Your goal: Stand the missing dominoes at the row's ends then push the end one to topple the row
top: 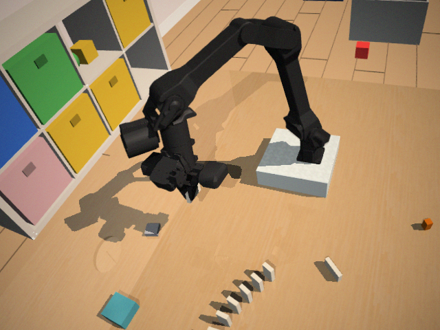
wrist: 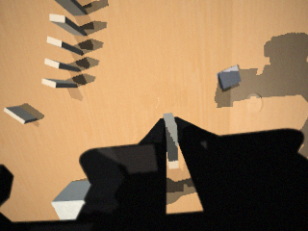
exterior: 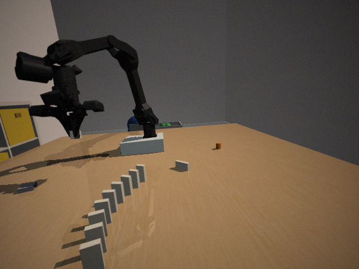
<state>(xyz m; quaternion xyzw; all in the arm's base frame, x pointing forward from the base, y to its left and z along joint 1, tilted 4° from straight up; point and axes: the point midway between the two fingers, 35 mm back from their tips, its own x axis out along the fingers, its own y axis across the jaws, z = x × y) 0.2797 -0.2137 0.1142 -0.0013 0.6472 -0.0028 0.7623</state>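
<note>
Hand: the gripper [top: 190, 199] [exterior: 74, 135] [wrist: 168, 121] is nearly shut, pinching a pale domino [wrist: 171, 140], raised above the table [top: 372, 159] [exterior: 231, 196] [wrist: 144, 43].
Row's near end: the end domino [top: 269, 271] [exterior: 141, 173] [wrist: 60, 83] stands lower right of the hand in the top view, upper left in the wrist view.
Held domino's long axis: roughly up and down the wrist view, across the row pieces' broad faces; probably needs turning before setting down.
Loose domino: another domino [top: 333, 269] [exterior: 182, 165] [wrist: 21, 115] rests on a long narrow side, right of the row in the top view.
Writing: none readable.
</note>
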